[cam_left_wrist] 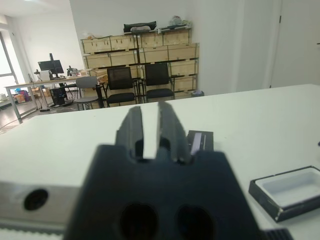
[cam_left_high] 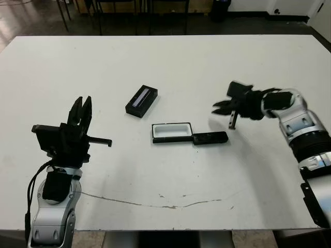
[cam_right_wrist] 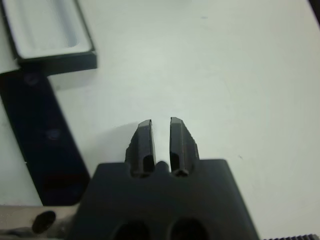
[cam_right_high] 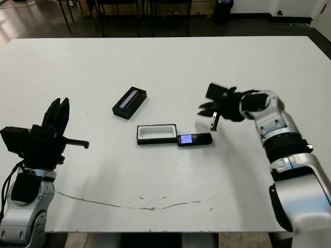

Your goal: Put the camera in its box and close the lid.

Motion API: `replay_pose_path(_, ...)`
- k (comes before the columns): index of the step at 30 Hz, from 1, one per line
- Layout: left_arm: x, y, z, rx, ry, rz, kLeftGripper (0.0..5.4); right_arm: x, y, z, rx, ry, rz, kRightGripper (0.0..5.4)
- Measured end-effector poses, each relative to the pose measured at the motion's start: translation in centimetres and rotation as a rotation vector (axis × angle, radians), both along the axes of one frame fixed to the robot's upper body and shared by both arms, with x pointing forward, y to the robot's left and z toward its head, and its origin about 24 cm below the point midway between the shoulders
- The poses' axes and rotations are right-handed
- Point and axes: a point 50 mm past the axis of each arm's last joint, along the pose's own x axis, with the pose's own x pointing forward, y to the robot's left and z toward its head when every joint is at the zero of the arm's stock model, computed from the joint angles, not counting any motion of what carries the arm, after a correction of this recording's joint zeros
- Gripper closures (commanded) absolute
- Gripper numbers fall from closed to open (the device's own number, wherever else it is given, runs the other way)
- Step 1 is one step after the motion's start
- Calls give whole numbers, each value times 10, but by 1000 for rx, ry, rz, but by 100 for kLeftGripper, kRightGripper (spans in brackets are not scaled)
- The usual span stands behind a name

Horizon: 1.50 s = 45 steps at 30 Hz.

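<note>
The white-lined box (cam_left_high: pixel 172 130) lies open and empty at the table's middle. The black camera (cam_left_high: pixel 210 138) lies flat on the table against the box's right end, roughly in line with it. Further back and left, the lid (cam_left_high: pixel 141 100) rests with its pale strip facing up. My right gripper (cam_left_high: pixel 216 109) hovers shut and empty just behind and right of the camera; in its wrist view the camera (cam_right_wrist: pixel 40 135) and box (cam_right_wrist: pixel 47 30) lie off to one side of the fingers (cam_right_wrist: pixel 145 137). My left gripper (cam_left_high: pixel 82 102) is shut and empty, far left of the box.
A thin crack line (cam_left_high: pixel 155 203) runs across the white table near its front edge. Chairs (cam_left_wrist: pixel 120 82) and stacked wooden crates (cam_left_wrist: pixel 140 45) stand beyond the table's far side.
</note>
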Motion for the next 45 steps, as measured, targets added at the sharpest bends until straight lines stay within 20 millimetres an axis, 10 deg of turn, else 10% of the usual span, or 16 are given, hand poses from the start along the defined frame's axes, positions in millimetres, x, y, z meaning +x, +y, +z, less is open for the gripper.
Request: replay_pose_path(45,-1,-1,-1,0,7,4,539,-40,-21,-4,-50,133,149,540)
